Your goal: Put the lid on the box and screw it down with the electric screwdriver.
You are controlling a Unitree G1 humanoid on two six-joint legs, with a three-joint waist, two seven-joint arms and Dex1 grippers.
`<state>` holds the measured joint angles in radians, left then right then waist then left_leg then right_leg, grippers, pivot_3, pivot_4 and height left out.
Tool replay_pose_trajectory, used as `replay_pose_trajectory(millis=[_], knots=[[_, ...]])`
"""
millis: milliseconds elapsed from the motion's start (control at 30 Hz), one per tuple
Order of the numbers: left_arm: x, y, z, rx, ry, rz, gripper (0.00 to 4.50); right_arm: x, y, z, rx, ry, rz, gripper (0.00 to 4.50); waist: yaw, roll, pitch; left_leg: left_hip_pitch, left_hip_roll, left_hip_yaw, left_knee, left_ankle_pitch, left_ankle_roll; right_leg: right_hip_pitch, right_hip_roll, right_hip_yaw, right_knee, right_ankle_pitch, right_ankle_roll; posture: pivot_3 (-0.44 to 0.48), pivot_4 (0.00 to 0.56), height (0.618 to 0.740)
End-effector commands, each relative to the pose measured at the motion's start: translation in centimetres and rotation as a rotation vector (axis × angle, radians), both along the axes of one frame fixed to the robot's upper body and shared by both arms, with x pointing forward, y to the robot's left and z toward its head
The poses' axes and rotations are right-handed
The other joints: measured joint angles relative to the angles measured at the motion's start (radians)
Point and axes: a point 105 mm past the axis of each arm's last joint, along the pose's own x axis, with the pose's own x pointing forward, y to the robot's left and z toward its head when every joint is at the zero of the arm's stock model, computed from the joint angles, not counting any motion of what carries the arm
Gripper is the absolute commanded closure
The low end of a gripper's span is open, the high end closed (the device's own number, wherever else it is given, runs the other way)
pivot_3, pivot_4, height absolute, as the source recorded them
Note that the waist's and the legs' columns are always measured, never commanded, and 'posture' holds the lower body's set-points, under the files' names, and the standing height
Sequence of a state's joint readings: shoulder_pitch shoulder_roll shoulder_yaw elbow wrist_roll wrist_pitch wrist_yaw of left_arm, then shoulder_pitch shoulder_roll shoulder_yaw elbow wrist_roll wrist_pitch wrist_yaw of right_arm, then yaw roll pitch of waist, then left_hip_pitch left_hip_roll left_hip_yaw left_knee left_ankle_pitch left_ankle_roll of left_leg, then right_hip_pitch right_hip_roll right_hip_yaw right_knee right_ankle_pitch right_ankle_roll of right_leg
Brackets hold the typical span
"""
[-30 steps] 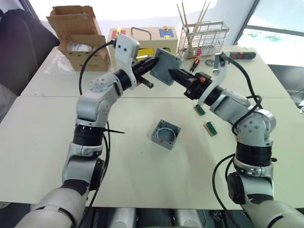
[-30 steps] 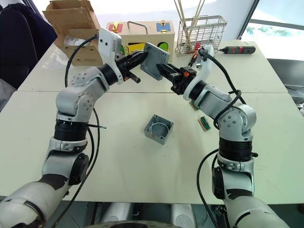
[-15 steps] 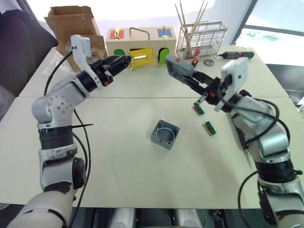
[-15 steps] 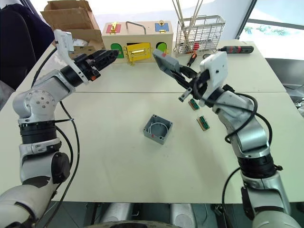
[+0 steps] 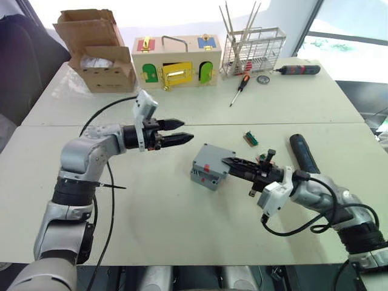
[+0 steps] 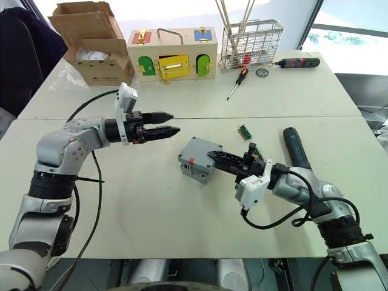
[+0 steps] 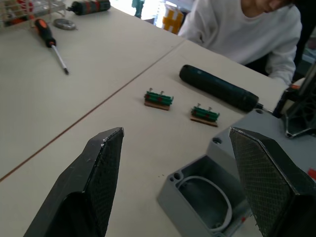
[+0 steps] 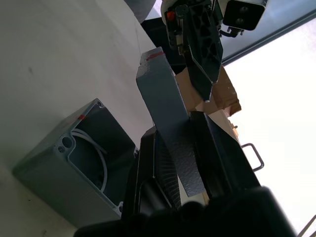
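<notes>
My right gripper [image 5: 228, 161] is shut on one edge of the grey lid [image 5: 212, 156] and holds it tilted right over the box [image 5: 200, 179], near the middle of the table. The right wrist view has the lid [image 8: 168, 106] clamped between the fingers above the open box [image 8: 59, 170], which holds a white ring. Whether lid and box touch I cannot tell. My left gripper [image 5: 187, 130] hangs open and empty just left of them. The dark electric screwdriver [image 5: 304, 154] lies on the table to the right, beside my right arm.
Along the far edge stand a cardboard carton [image 5: 97, 51], a wooden box with coloured doors [image 5: 176, 57] and a wire rack [image 5: 251, 48]. A hand screwdriver [image 5: 237, 90], a small black tool [image 5: 300, 70] and a green terminal block [image 5: 250, 138] lie nearby. A person in white [image 7: 242, 29] sits at the right end of the table.
My right arm has brought the lid down from mid-air to the box. My left gripper, which let the lid go and opened, has swung down beside the box.
</notes>
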<state>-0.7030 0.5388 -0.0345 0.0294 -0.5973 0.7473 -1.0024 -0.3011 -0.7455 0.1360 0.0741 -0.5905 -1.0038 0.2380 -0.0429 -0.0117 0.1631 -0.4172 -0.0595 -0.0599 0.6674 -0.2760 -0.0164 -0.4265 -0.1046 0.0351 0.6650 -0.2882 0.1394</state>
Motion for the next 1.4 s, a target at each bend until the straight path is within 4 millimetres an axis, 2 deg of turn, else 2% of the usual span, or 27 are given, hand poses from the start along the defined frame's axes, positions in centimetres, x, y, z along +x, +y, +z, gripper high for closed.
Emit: replay_pose_trajectory(millis=[33, 100, 133, 200, 300, 500, 800, 933, 1133, 1400], knots=[[-0.5, -0.5, 0.9, 0.014, -0.059, -0.052, 1.02, 0.4, 0.4, 0.0, 0.022, -0.023, 0.012, 4.34, 0.002, 0.000, 0.000, 0.000, 0.000, 0.000, 0.000, 0.000, 0.000, 0.000, 0.000, 0.000, 0.000, 0.000, 0.000, 0.000, 0.150, 0.730], [-0.5, -0.7, 0.8, 0.012, -0.057, -0.066, 1.02, 0.6, 0.5, -0.2, 0.021, -0.025, 0.010, 4.34, 0.002, 0.000, 0.000, 0.000, 0.000, 0.000, 0.000, 0.000, 0.000, 0.000, 0.000, 0.000, 0.000, 0.000, 0.000, 0.000, 0.150, 0.730], [-0.5, -0.8, 0.7, 0.011, -0.060, -0.071, 1.25, 0.7, 0.5, -0.3, 0.018, -0.027, 0.008, 4.34, 0.002, 0.000, 0.000, 0.000, 0.000, 0.000, 0.000, 0.000, 0.000, 0.000, 0.000, 0.000, 0.000, 0.000, 0.000, 0.000, 0.150, 0.730], [-0.5, -1.1, 0.5, 0.008, -0.061, -0.077, 1.82, 1.0, 0.5, -0.8, 0.006, -0.023, 0.001, 4.34, 0.002, 0.000, 0.000, 0.000, 0.000, 0.000, 0.000, 0.000, 0.000, 0.000, 0.000, 0.000, 0.000, 0.000, 0.000, 0.000, 0.150, 0.730], [-0.9, -1.8, -0.1, 0.012, -0.044, -0.105, 3.27, 1.2, 0.4, -1.3, -0.001, -0.015, -0.011, 4.34, 0.001, 0.000, 0.000, 0.000, 0.000, 0.000, 0.000, 0.000, 0.000, 0.000, 0.000, 0.000, 0.000, 0.000, 0.000, 0.000, 0.150, 0.730], [-1.9, -3.1, -1.6, 0.050, -0.028, -0.169, 3.27, 1.5, 0.5, -1.7, -0.004, -0.030, -0.030, 4.34, 0.000, 0.000, 0.000, 0.000, 0.000, 0.000, 0.000, 0.000, 0.000, 0.000, 0.000, 0.000, 0.000, 0.000, 0.000, 0.000, 0.150, 0.730], [-1.5, -4.0, -2.8, 0.080, -0.023, -0.201, 3.27, 1.6, 0.9, -2.5, -0.019, -0.043, -0.038, 4.34, 0.000, 0.000, 0.000, 0.000, 0.000, 0.000, 0.000, 0.000, 0.000, 0.000, 0.000, 0.000, 0.000, 0.000, 0.000, 0.000, 0.150, 0.730], [-1.6, -4.4, -3.6, 0.099, -0.017, -0.220, 3.27, 1.9, 0.4, -3.2, -0.032, -0.035, -0.070, 4.34, 0.001, 0.000, 0.000, 0.000, 0.000, 0.000, 0.000, 0.000, 0.000, 0.001, 0.000, 0.000, 0.000, 0.000, 0.000, 0.000, 0.150, 0.730], [-1.7, -4.6, -4.8, 0.141, -0.017, -0.242, 3.27, 1.5, 0.6, -3.8, -0.040, -0.032, -0.053, 4.34, 0.001, 0.000, 0.000, 0.001, 0.000, 0.000, 0.000, 0.000, 0.000, 0.001, 0.000, 0.000, 0.000, 0.000, 0.000, 0.000, 0.150, 0.730], [-1.8, -4.8, -4.8, 0.130, -0.017, -0.251, 3.27, 1.2, 0.3, -4.1, -0.047, -0.032, -0.049, 4.34, 0.001, 0.000, 0.000, 0.001, 0.000, 0.000, 0.000, 0.000, 0.000, 0.001, 0.000, 0.000, 0.000, 0.000, 0.000, 0.000, 0.150, 0.730]])
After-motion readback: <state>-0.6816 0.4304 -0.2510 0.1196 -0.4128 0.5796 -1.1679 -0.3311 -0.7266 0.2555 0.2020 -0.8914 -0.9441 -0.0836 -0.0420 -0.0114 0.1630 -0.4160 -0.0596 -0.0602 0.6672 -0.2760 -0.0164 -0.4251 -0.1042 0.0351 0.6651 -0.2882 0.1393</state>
